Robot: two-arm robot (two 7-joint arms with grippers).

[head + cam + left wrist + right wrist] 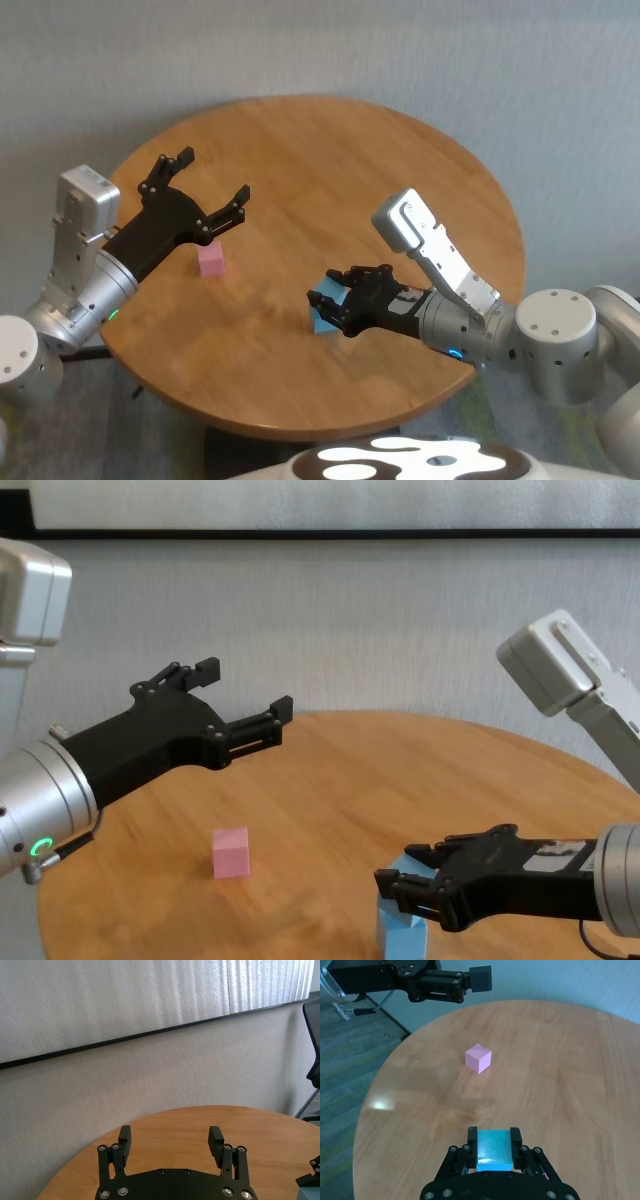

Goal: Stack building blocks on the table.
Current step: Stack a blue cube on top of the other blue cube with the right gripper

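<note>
Pinching a light blue matte cube [494, 1150] on opposite flat faces, right gripper [340, 303] sits over a second blue cube [403, 935] at the near right of the round honey-brown wooden table [400, 190]. Looks light, rigid, non-slippery. Small pink matte cube [210, 260] rests left, near the raised, spread-jawed left gripper [205, 186].

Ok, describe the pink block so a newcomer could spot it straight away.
On the round wooden table, look to the robot's left side, below the open left gripper hovering above. The pink block sits alone on bare wood; it is the only pink cube, and nothing touches it.
</note>
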